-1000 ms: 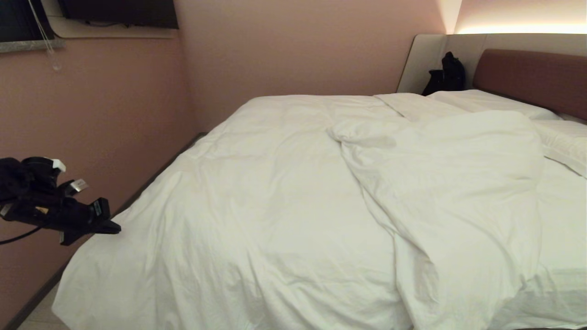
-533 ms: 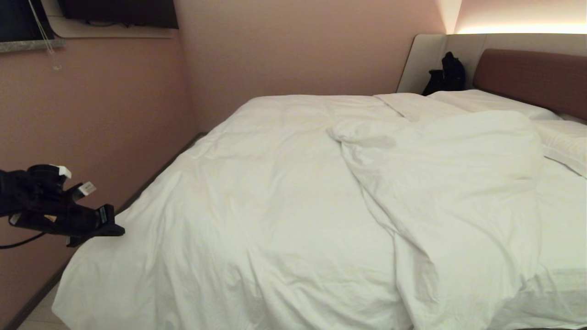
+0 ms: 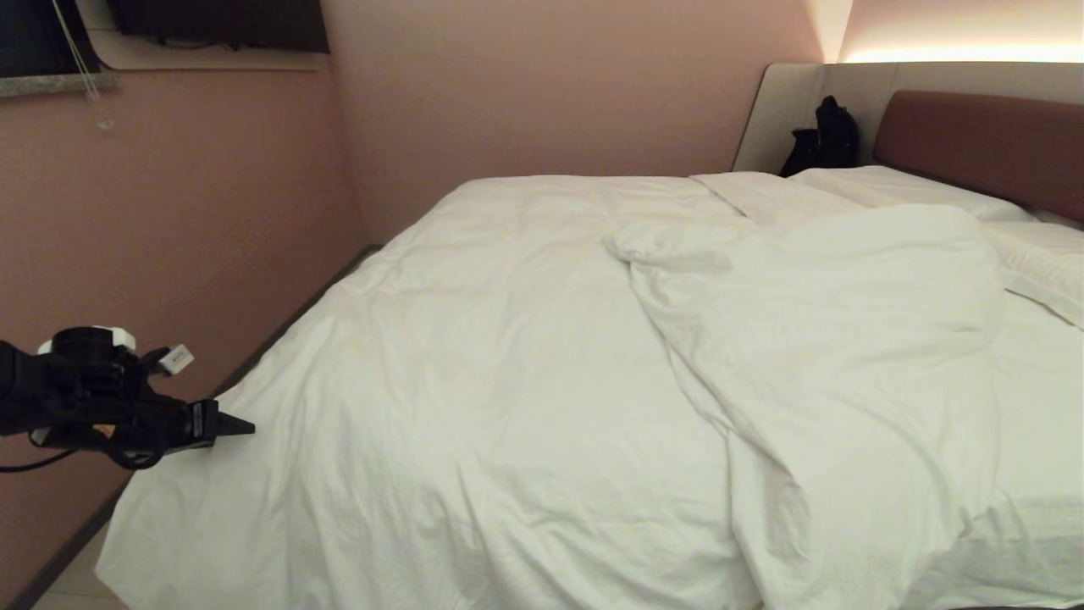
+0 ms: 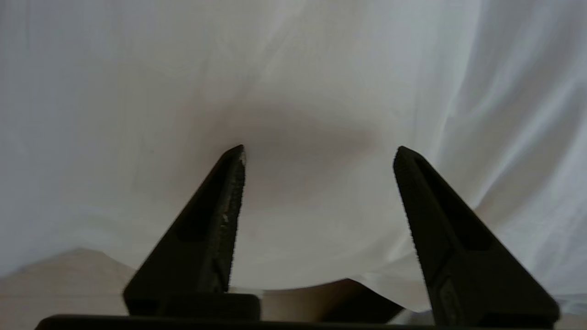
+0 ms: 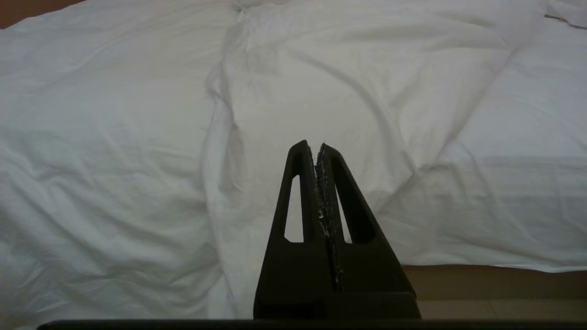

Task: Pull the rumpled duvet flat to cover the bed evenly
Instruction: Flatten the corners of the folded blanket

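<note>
Bedding dominates: the wide low bed (image 3: 1037,373) with its reddish-brown padded headboard (image 3: 982,144) carries the thick, puffy white duvet (image 3: 508,381), spread over the side farther from the headboard's right end and heaped in a rumpled fold across the middle. White rectangular pillows (image 3: 898,188) lie just below the headboard. The black left gripper (image 4: 318,153) hangs at the duvet's corner far from the headboard, jaws parted, holding nothing. The black right gripper (image 5: 316,145) points at the fold, jaws pressed together, empty.
</note>
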Tool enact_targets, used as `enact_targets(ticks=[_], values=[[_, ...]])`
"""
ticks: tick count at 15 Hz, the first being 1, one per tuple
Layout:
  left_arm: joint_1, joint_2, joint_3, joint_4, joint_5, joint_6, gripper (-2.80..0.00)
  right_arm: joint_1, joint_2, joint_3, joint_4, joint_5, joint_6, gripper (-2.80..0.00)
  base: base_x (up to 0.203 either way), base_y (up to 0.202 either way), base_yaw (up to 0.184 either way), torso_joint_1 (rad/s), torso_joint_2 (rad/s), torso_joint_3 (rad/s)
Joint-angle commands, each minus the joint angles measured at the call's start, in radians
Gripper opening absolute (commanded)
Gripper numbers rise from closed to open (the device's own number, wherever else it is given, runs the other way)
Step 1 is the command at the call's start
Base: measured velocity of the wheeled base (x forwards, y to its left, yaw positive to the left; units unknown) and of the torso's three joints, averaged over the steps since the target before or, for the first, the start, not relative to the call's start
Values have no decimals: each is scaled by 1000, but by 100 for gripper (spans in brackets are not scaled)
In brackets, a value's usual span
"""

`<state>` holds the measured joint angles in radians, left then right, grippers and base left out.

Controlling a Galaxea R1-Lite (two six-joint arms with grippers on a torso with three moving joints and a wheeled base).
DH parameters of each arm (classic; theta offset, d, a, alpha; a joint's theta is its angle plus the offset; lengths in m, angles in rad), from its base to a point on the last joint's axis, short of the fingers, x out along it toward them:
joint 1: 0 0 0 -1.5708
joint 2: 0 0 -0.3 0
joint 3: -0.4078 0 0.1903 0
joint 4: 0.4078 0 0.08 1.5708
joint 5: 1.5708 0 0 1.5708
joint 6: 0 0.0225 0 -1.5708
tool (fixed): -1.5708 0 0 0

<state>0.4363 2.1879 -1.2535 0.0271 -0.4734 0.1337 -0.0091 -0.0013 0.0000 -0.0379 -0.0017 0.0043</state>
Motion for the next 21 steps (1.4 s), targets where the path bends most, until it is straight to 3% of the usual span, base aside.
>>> enact_targets(ticks=[1,9,21], values=[[4,4,22,-25,-1,43,0,0,1,0,0,0,0,-280,0,0,0,0,0,0],[13,138,-9,-168,-4,115,0,0,1,0,0,0,0,-280,0,0,0,0,0,0],[-2,165,-12,-172,-21,112,0,0,1,0,0,0,0,-280,0,0,0,0,0,0]])
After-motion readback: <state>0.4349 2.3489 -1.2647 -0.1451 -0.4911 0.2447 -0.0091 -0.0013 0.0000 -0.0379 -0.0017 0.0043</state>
